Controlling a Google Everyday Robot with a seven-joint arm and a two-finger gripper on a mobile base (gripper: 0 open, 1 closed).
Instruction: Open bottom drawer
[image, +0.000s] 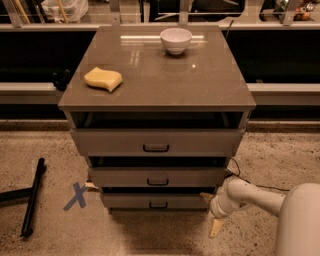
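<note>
**First speaker:** What is shown, and where is the bottom drawer?

**Second speaker:** A grey-beige cabinet (150, 95) is seen from above and in front. A yellow sponge (103, 79) and a white bowl (176, 40) are set on its top. The bottom drawer (130, 201) is the lowest of three fronts, just above the floor. A small black pull (158, 205) is fixed at its centre. How far out it stands cannot be told.

**First speaker:** And the gripper?

**Second speaker:** The gripper (210, 212) is held low at the right end of that drawer front, well right of the pull. Its two tan fingers are spread apart, and nothing is held between them.

**First speaker:** What could go wrong from here?

**Second speaker:** The pull looks small and shallow, so it could be missed or slipped off if approached off-centre. The middle drawer (125, 177) lies just above, and its matching pull could be caught by mistake. The upper finger is near the drawer's corner, where it could be snagged during a sideways move. If the drawer were pulled at an angle, it might jam and the whole cabinet might be dragged.
</note>
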